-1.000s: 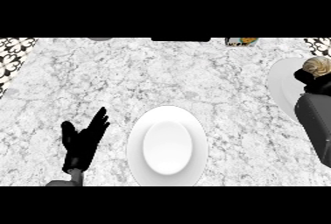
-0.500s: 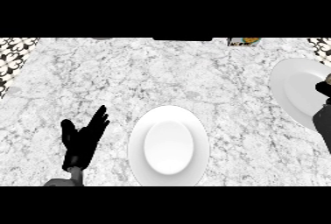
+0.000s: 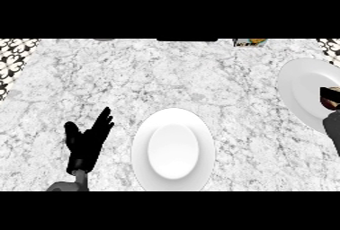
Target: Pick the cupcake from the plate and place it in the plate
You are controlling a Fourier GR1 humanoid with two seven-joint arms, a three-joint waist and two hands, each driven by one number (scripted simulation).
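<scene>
A white plate (image 3: 174, 152) lies bare on the marble counter in the lower middle of the head view. A second white plate (image 3: 300, 85) lies at the right edge. At that plate's right side my right hand (image 3: 332, 94) is mostly cut off by the view's edge. A brown bit of the cupcake (image 3: 326, 104) shows in its curled fingers, over the plate's right part. My left hand (image 3: 86, 140) rests open, fingers up, left of the middle plate and apart from it.
A small yellow-and-dark object (image 3: 250, 42) stands at the counter's back edge. A patterned black-and-white surface (image 3: 15, 51) borders the counter at the upper left. Bare marble stretches between the two plates.
My right hand with the cupcake has shifted right, almost out of view, and more of the right plate now shows. The left hand has stayed still.
</scene>
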